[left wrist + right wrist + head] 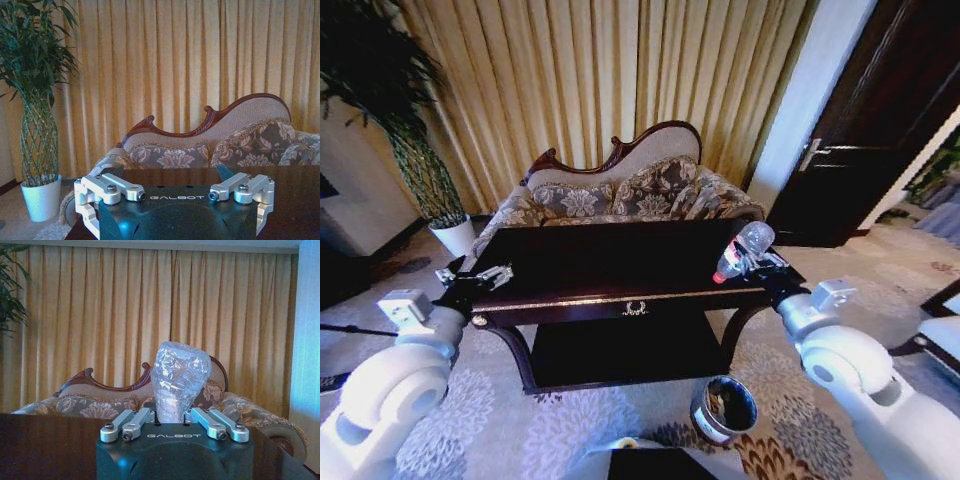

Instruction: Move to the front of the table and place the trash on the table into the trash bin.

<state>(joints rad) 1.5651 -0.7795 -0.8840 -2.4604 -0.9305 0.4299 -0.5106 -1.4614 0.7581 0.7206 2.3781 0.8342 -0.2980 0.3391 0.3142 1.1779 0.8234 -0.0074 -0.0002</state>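
The dark-brown glossy table [600,262] with gold trim stands right in front of me. My right gripper [752,260] hovers over its right end, shut on a clear plastic bottle [741,249] with a red label; the bottle [178,380] is upside down between that gripper's [172,426] fingers. My left gripper [486,277] sits at the table's left end, open with nothing between its fingers [116,188]. The round trash bin [725,408] with a shiny metal rim stands on the carpet in front of the table's right leg, below and nearer than the bottle.
A floral sofa [620,190] stands close behind the table, with gold curtains [620,70] beyond it. A plant in a white pot [454,236] is at the far left, a dark door [865,130] at the far right. A low shelf [615,350] lies under the tabletop.
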